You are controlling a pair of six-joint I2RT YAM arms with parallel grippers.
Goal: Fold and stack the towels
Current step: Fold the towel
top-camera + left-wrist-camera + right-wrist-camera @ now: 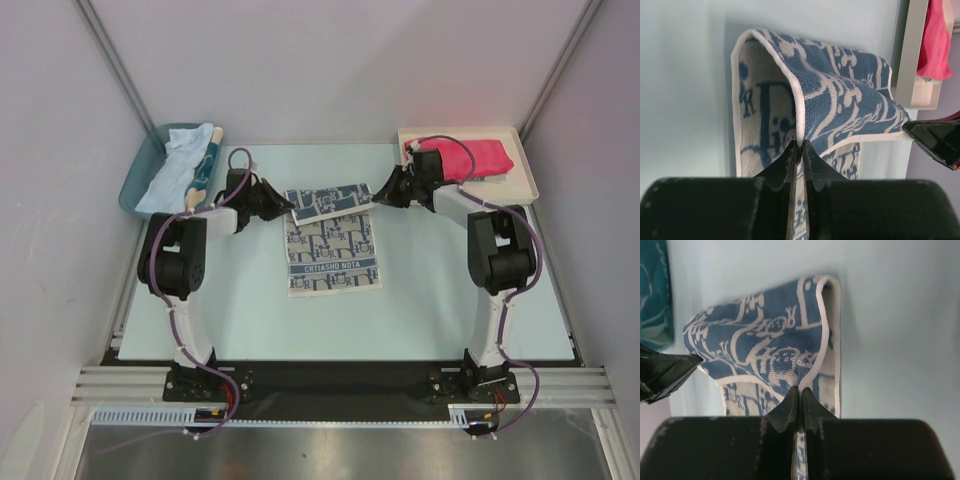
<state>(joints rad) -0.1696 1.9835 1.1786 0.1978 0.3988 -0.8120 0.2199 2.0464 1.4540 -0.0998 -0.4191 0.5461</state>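
Pale mint table inside a booth of plain white walls, arm bases bolted at the near edge. At mid-table, a little toward the far side, the blue-and-white patterned towel, flat over most of its length with the paler face up and a dark lettered band close to the near hem. Far strip raised off the table and turned over toward the near side, showing the darker blue face as a curled band across the top. On the white hem at the left end of that raised strip, the left pincer, clenched tight with only cloth between its fingers. On the hem at the right end, the right pincer, clenched on the cloth in the same way, the fold arching away from it in the wrist view. Both low over the table, facing each other across the lifted strip, well apart. In the far-left corner, a teal bin holding a crumpled pale blue towel and, just beside it on the right, a teal-and-white towel bunched lengthwise. In the far-right corner, a white tray with the red-pink towel lying inside, partly behind the right arm's cable. Patterned towel apart from both bin and tray.
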